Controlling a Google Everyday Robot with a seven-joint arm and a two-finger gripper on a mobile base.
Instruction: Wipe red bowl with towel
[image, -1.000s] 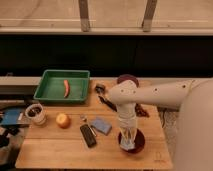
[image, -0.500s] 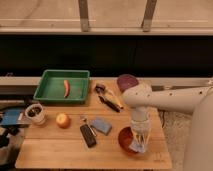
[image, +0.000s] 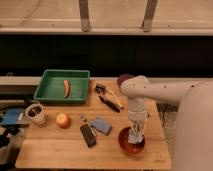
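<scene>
Looking at the front-right of the wooden table (image: 50, 150): gripper (image: 135, 131) hangs at a tilt from the white arm (image: 150, 90), right over the red bowl (image: 132, 141). Fingers are closed tight, pinching the towel (image: 134, 137), a small pale cloth that drapes from the tips into the bowl's hollow.

Key relation: bowl sits directly below the fingers, no sideways offset that I can see. Towel lies between fingertips and bowl interior, towards the middle and a bit to the far side. Whether the cloth actually presses on the bottom or just dangles against it, can't tell from here. Bowl is round, so no long axis to line up with; my guess is the wipe just needs small strokes that stay inside the rim. Only one arm, so no choice of reach.

Risk as I see it: bowl is close to the table's front edge and nothing holds it, so a hard lateral sweep could push it.

Other stuff is well apart: flat blue-grey pad (image: 101, 125) and dark remote-like handset (image: 88, 135) to the left, orange fruit (image: 63, 120), green tray (image: 62, 86) further back-left. Purple bowl (image: 123, 79) is behind the arm, partly hidden.
</scene>
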